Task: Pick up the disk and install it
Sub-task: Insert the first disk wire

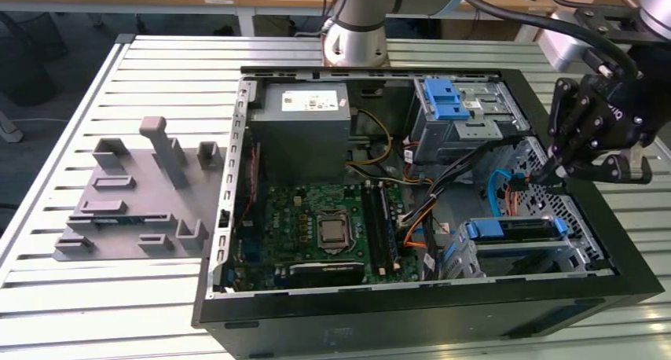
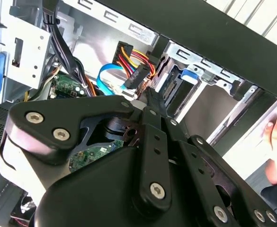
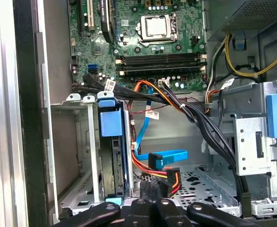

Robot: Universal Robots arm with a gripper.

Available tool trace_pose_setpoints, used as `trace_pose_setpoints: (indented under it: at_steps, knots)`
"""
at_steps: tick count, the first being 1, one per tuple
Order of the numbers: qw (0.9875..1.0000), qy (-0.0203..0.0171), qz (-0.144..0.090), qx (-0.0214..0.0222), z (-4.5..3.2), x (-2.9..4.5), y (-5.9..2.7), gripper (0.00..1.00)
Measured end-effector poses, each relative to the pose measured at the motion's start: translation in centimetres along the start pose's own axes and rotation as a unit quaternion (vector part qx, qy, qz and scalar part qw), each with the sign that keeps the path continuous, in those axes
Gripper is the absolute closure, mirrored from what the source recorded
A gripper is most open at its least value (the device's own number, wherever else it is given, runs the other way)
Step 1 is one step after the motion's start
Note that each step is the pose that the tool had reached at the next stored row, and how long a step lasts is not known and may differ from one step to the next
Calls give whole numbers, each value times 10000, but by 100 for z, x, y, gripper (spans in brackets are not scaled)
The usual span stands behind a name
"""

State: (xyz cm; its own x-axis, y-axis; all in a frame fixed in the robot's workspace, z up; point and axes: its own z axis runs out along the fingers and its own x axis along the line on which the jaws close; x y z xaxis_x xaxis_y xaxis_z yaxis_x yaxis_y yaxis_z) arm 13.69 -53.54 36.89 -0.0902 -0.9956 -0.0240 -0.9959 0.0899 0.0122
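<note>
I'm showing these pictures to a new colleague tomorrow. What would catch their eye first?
Probably the open computer case on the slatted table, its green motherboard laid bare. Next, the black gripper hanging over the case at the exterior view's right, near the disk with its blue frame, which sits in the drive cage. In the first wrist view, orange and blue cables trail beside that cage.

Black linkage gripper (image 1: 552, 171), silver screws, grey arm (image 1: 354, 18)

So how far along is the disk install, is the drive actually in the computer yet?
The disk already sits upright in the metal cage at the case's corner, its blue rail facing out in the first wrist view. The gripper hovers just above that corner with a black cable plug in hand. Whether the disk is fully seated and cabled cannot be told; loose cables lie beside it.
</note>
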Motion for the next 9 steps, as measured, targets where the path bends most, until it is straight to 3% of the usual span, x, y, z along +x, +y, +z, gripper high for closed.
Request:
trace_pose_setpoints:
  at_steps: [9]
  knots:
    - [9998, 24, 205, -3, 9, -62, 1, 89]
